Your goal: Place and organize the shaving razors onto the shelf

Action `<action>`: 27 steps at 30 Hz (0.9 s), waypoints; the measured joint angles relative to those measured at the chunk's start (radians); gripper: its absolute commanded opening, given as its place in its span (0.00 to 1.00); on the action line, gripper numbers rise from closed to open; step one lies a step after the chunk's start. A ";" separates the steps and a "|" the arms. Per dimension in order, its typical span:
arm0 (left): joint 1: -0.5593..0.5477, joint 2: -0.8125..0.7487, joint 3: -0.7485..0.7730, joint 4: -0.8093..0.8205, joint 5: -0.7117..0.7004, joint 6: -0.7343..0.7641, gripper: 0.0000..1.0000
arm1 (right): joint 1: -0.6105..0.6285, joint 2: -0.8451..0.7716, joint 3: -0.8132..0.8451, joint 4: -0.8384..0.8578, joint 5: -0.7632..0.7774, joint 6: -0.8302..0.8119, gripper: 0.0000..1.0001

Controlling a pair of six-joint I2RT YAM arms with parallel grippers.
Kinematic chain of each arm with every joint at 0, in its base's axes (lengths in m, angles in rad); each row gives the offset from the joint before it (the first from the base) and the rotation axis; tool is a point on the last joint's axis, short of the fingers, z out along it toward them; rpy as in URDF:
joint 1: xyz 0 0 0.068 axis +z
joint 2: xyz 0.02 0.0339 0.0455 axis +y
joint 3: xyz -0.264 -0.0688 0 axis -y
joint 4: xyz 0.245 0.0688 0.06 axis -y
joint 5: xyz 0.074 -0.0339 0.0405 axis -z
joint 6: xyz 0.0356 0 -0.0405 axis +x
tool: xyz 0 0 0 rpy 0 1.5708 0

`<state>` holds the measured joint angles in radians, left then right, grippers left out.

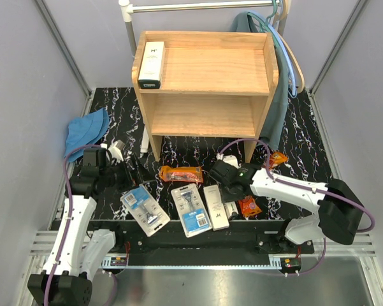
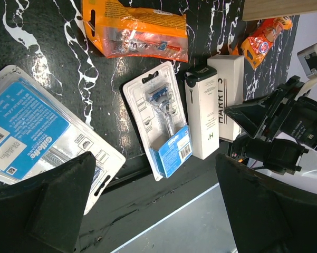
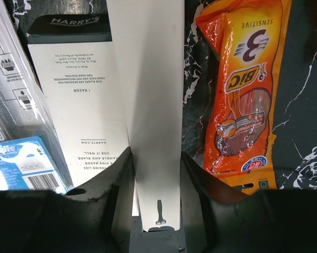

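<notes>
Long white box (image 3: pixel 153 105) pinched between the right jaws, low over the near right of the desk (image 1: pixel 306 127), just beside a second white box (image 3: pixel 79 100) and an orange pouch (image 3: pixel 242 95). Right arm (image 1: pixel 287 188) reaching left, pointing down. Left jaws spread wide, empty, near a blister card (image 2: pixel 161 118). Shelf (image 1: pixel 207 95) far centre, third box (image 1: pixel 151 64) on top.

We see the left arm (image 1: pixel 73 220) rising from its base at the near left corner and bending forward, with its wrist turned inward toward the middle. The left gripper (image 2: pixel 155 163) slants down and to the right, its two dark fingers spread wide apart. The right arm (image 1: pixel 287 186) reaches in low from the right side, its white forearm nearly level. The right gripper (image 3: pixel 155 158) points down, and its fingers press against both long sides of a white box (image 3: pixel 153 79).
</notes>
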<state>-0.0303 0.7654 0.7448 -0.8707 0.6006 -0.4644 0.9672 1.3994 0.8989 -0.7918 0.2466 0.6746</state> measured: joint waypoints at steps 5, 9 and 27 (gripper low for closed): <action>0.000 -0.005 0.000 0.000 0.014 0.000 0.99 | 0.000 -0.049 0.012 -0.027 0.005 0.007 0.30; 0.000 -0.017 0.002 0.001 0.032 0.002 0.99 | 0.000 -0.105 0.051 -0.049 0.005 0.011 0.29; 0.000 -0.167 -0.101 0.294 0.295 -0.100 0.99 | -0.002 -0.375 -0.019 0.373 -0.510 0.031 0.27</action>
<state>-0.0303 0.5983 0.6441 -0.5770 0.8959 -0.5640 0.9649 1.0245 0.8799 -0.4187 -0.2634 0.7052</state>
